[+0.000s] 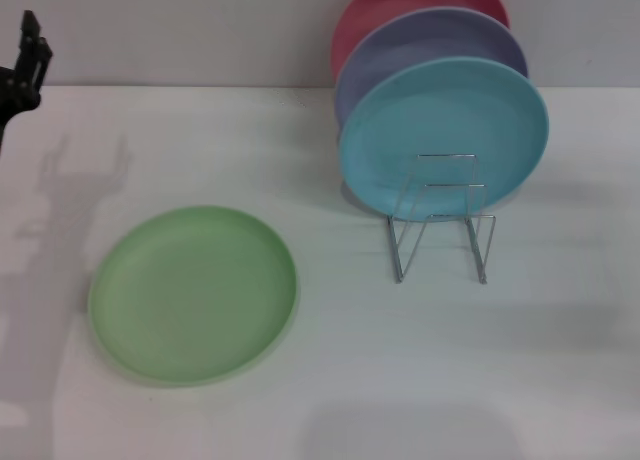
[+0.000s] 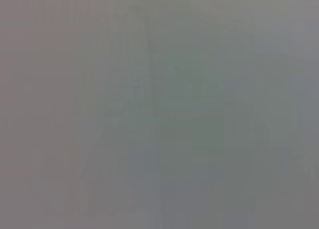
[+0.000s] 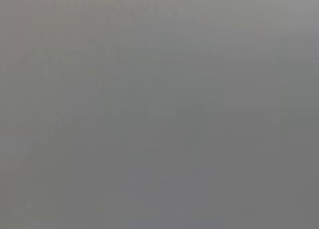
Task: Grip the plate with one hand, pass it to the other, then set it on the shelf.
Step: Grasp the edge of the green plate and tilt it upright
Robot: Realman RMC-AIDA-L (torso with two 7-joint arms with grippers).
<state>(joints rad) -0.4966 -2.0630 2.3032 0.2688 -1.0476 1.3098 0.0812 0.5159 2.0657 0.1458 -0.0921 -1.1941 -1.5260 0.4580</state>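
Far left edge I see my left tool (image 1: 25,65) parked high, off the bench (image 1: 560,360); can't tell if it's open or closed. Right tool not in view; both wrist cams show nothing usable. The plate (image 1: 193,293) lies flat on bench, left-centre, untouched, pickup not yet begun. To its right, the shelf (image 1: 441,220) holds turquoise plate (image 1: 444,138), lavender plate (image 1: 425,42), pink plate (image 1: 400,5) upright, leaning back; front loops look free, prob. for green one.

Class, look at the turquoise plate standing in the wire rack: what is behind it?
Behind the turquoise plate stand a lavender plate and, farther back, a pink plate. Only their upper parts show; the rest is covered.
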